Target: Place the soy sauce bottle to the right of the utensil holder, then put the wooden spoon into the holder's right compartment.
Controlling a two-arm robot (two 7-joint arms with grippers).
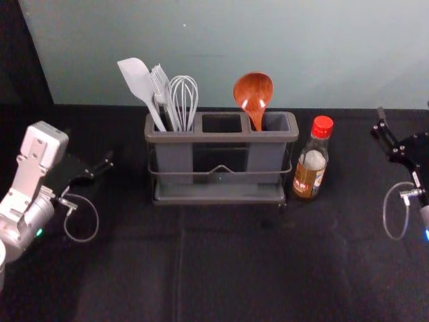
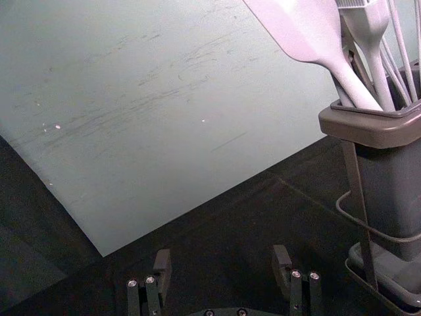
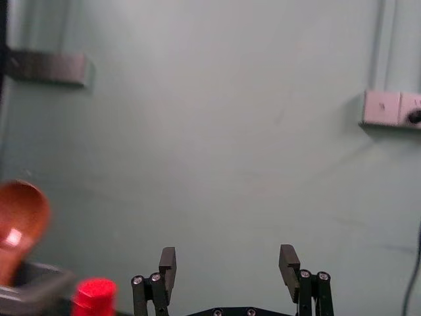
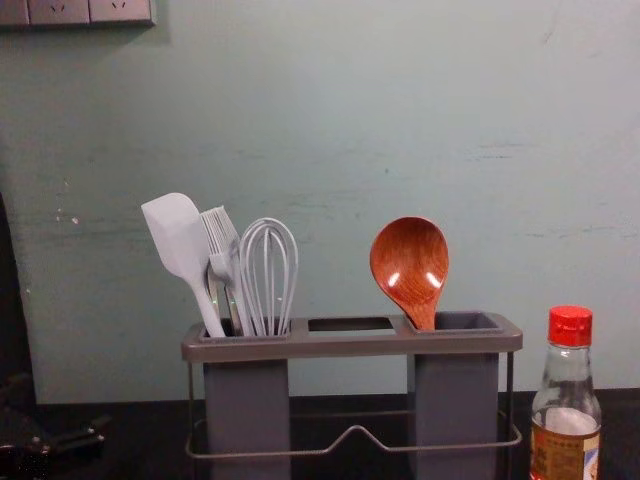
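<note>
The utensil holder [image 1: 221,194] stands mid-table. In its right compartment the wooden spoon [image 1: 253,92] is upright, bowl up; the chest view shows the spoon [image 4: 409,268] leaning to the compartment's left side. Just right of the holder the red-capped soy sauce bottle [image 1: 312,161] stands upright on the table. My left gripper [image 1: 100,168] is off to the holder's left; in its wrist view the left gripper [image 2: 222,270] is open and empty. Away to the bottle's right is my right gripper [image 1: 379,124]; the right gripper [image 3: 229,266] is open in its wrist view, holding nothing.
A spatula [image 1: 139,84], a brush [image 1: 161,87] and a whisk [image 1: 183,100] stand in the holder's left compartment. Behind the dark table [image 1: 234,268] rises a pale wall [image 4: 300,110]. Dark tabletop stretches in front of the holder and bottle.
</note>
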